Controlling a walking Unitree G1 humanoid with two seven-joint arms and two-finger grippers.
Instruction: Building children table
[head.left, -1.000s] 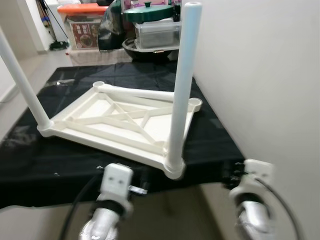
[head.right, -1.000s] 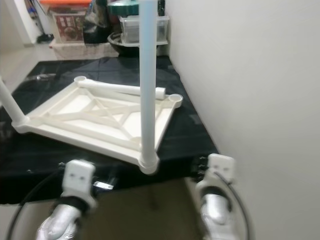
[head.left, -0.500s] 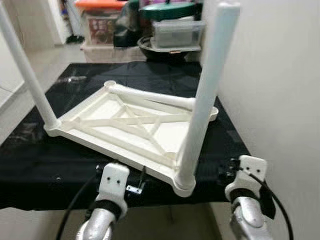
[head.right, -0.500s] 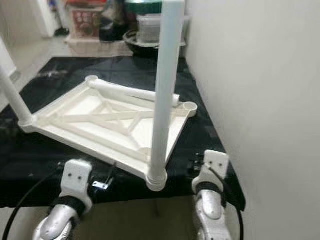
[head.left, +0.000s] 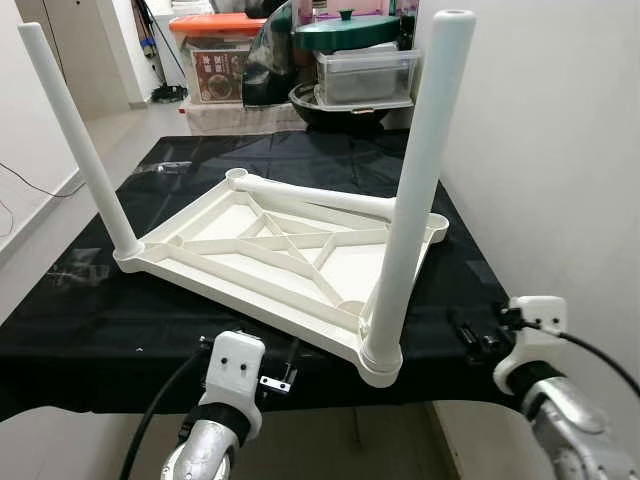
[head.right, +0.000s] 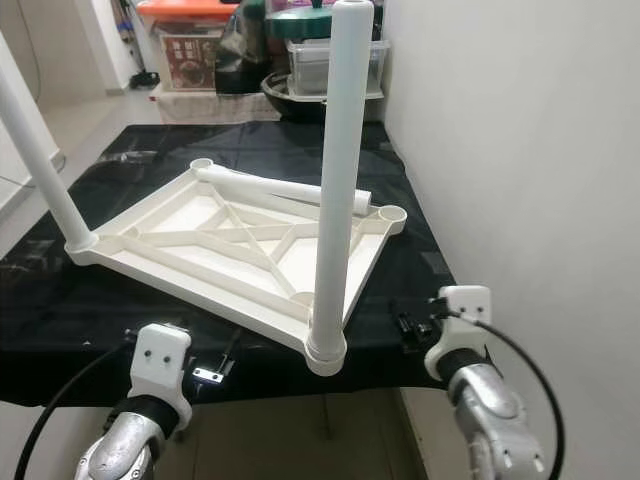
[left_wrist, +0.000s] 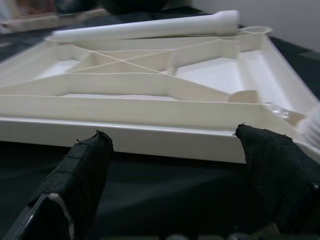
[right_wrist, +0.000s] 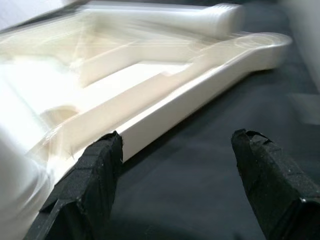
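Tabletop (head.left: 290, 255) lying inverted on black surface (head.left: 90, 320), two legs standing; both pincers (left_wrist: 170, 165) (right_wrist: 175, 170) hovering wide open, empty. Next: closing in on tabletop's near rim.

A black cloth (head.left: 150, 320) covers the desk. Beyond its far edge stand a clear storage box with an orange lid (head.left: 215, 55), a clear plastic container (head.left: 365, 75) topped by a dark green pot lid (head.left: 345, 30), and a black bowl (head.left: 330, 105). A white wall (head.left: 560, 150) runs along the right side.
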